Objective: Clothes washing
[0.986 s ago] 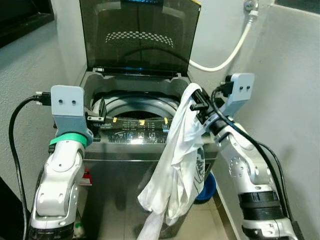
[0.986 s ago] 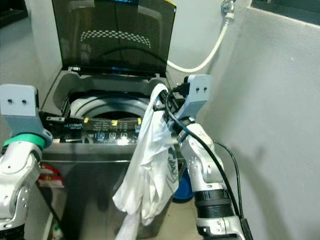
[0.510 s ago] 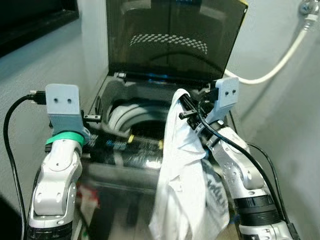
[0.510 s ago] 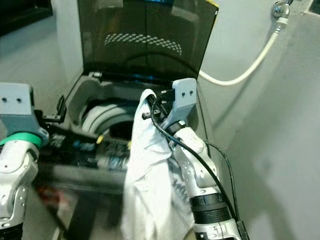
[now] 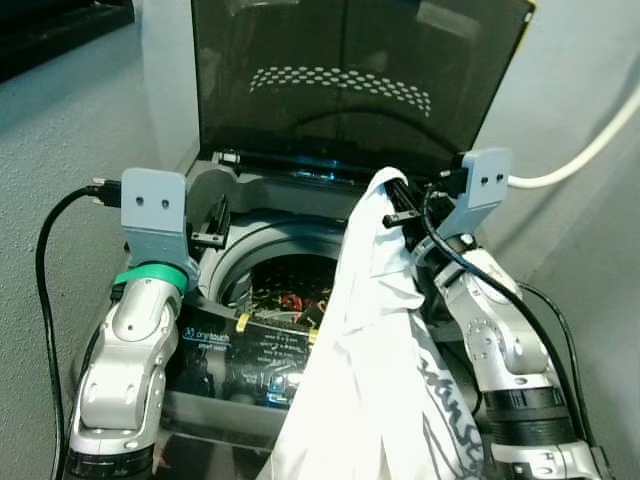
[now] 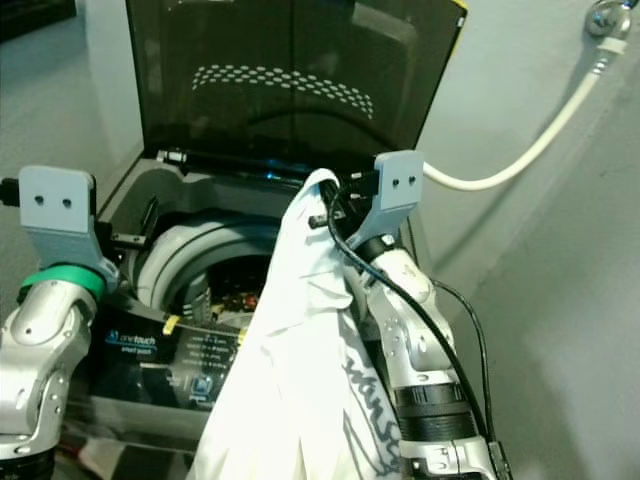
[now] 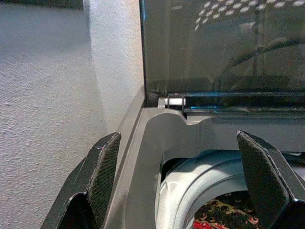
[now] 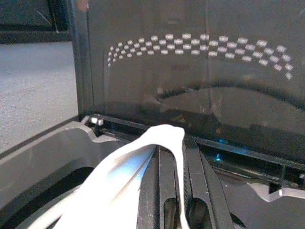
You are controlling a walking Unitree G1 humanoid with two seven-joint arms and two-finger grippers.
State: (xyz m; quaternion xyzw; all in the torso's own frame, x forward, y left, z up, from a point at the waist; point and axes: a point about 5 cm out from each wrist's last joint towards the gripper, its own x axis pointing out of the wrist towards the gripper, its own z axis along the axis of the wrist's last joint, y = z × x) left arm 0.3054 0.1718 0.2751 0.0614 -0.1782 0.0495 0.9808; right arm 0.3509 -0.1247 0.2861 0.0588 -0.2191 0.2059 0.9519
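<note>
A top-loading washing machine (image 5: 250, 360) stands before me with its dark lid (image 5: 350, 80) raised. Inside the drum (image 5: 285, 290) lies a red patterned cloth (image 7: 217, 217). My right gripper (image 5: 395, 205) is shut on a white garment (image 5: 370, 340) with dark lettering, held above the right rim of the tub; the cloth hangs down over the machine's front. The white fabric (image 8: 138, 162) drapes over the shut fingers in the right wrist view. My left gripper (image 7: 181, 176) is open, raised over the left rear corner of the machine, holding nothing.
A white hose (image 6: 520, 160) runs from a wall tap (image 6: 605, 20) at the upper right toward the machine. Grey walls close in on both sides. The control panel (image 5: 240, 355) lies along the machine's front edge.
The camera has come closer and looks further down into the drum, so the red cloth inside now shows. My right gripper still holds the white garment, now over the tub's right rim.
</note>
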